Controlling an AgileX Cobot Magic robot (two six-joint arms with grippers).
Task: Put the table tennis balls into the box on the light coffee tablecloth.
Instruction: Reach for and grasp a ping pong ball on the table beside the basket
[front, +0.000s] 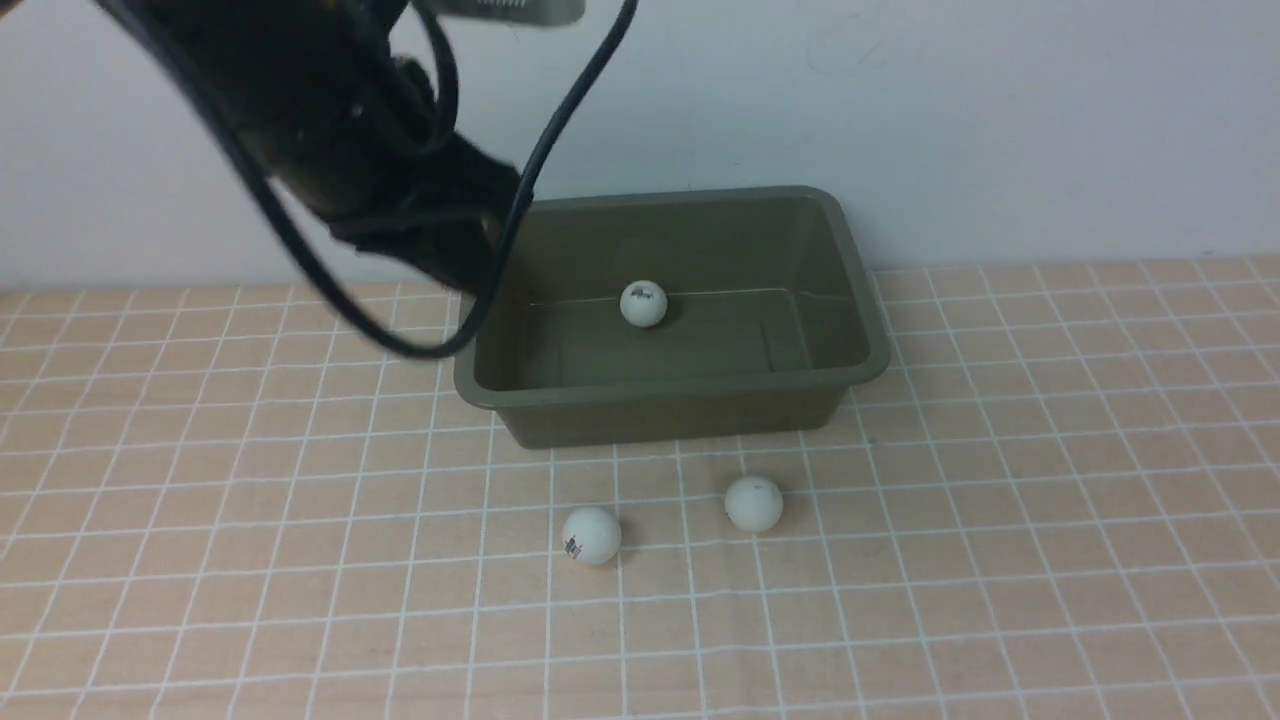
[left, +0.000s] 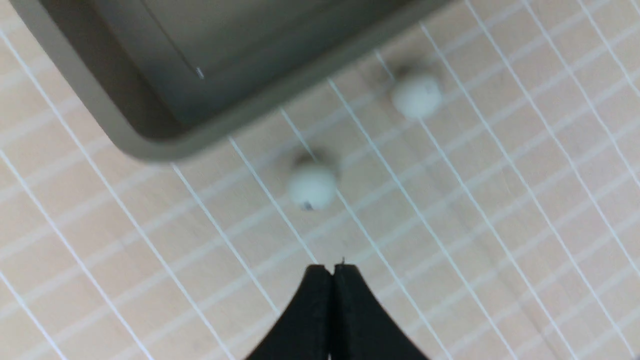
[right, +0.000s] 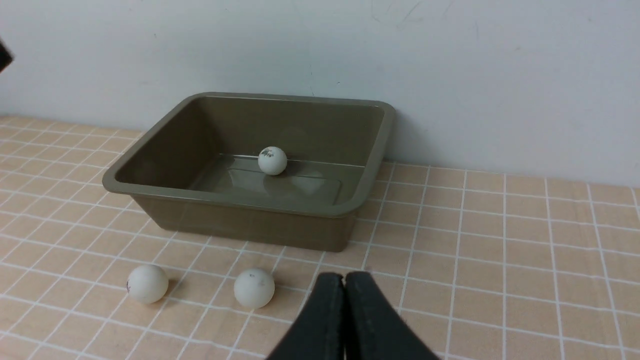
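The olive-green box stands at the back of the light coffee tablecloth, against the wall. One white table tennis ball lies inside it, also visible as ball. Two more balls rest on the cloth in front of the box, one at the left and one at the right. My left arm hangs high above the box's left end; its gripper is shut and empty, above the cloth near the left ball. My right gripper is shut and empty, high over the cloth.
A plain white wall rises right behind the box. A black cable loops down from the left arm past the box's left rim.
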